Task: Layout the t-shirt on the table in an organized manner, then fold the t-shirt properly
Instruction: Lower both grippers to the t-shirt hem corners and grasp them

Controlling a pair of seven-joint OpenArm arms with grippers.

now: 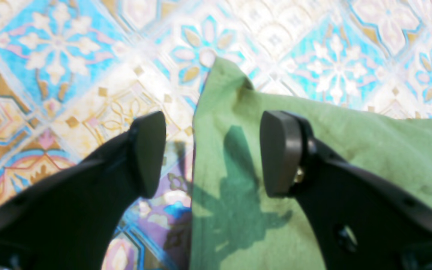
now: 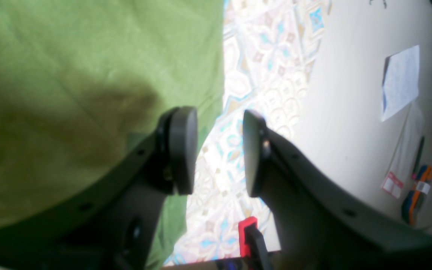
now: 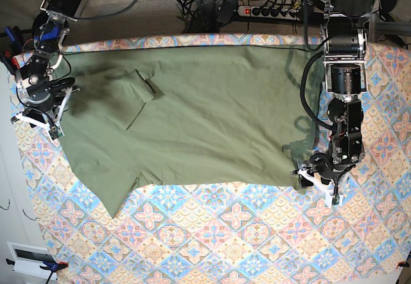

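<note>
The olive-green t-shirt (image 3: 205, 110) lies spread across the upper half of the table (image 3: 244, 232), with a folded flap near its upper left. My left gripper (image 3: 318, 182) hovers open at the shirt's lower right corner. In the left wrist view one finger is over the shirt (image 1: 369, 138) and the other over the patterned cloth (image 1: 69, 56), the hem running between them under the left gripper (image 1: 212, 150). My right gripper (image 3: 37, 120) is at the shirt's left edge. The right gripper (image 2: 219, 150) is open, with bare table (image 2: 268, 56) between its pads and shirt (image 2: 88, 75) under one finger.
A red clamp (image 2: 248, 228) grips the table edge close to the right gripper. Beyond that edge the floor holds a sheet of paper (image 2: 399, 82) and orange-blue tools (image 2: 416, 193). Cables and a power strip (image 3: 270, 8) run behind the table's far edge.
</note>
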